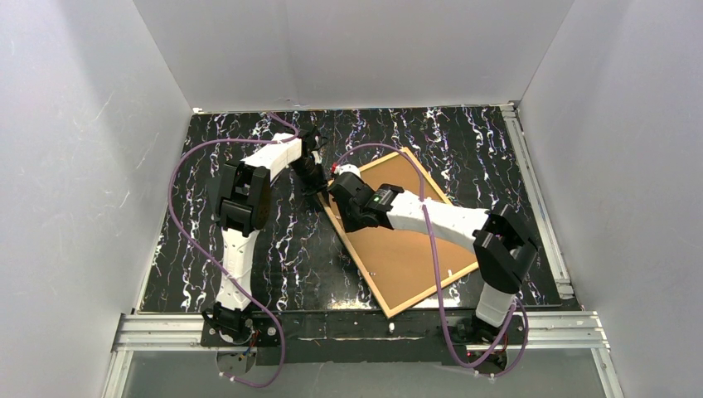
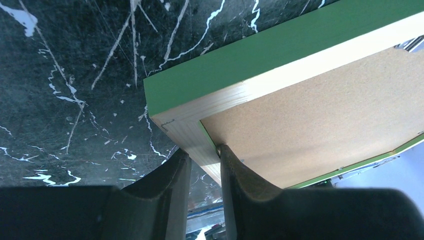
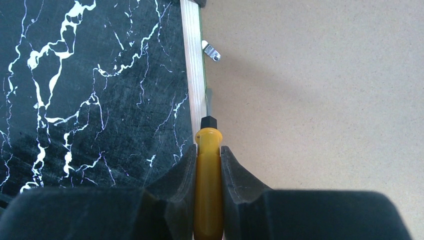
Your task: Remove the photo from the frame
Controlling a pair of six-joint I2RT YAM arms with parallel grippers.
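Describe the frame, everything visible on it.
The frame is a thin rectangle, green on its outer sides and pale wood on the back rim. It lies face down and skewed on the table, with the brown backing board seated in it and several small metal clips at the rim. The left tool pinches the rim near a corner. The right tool holds a screwdriver with its blade along the rim's inner edge.
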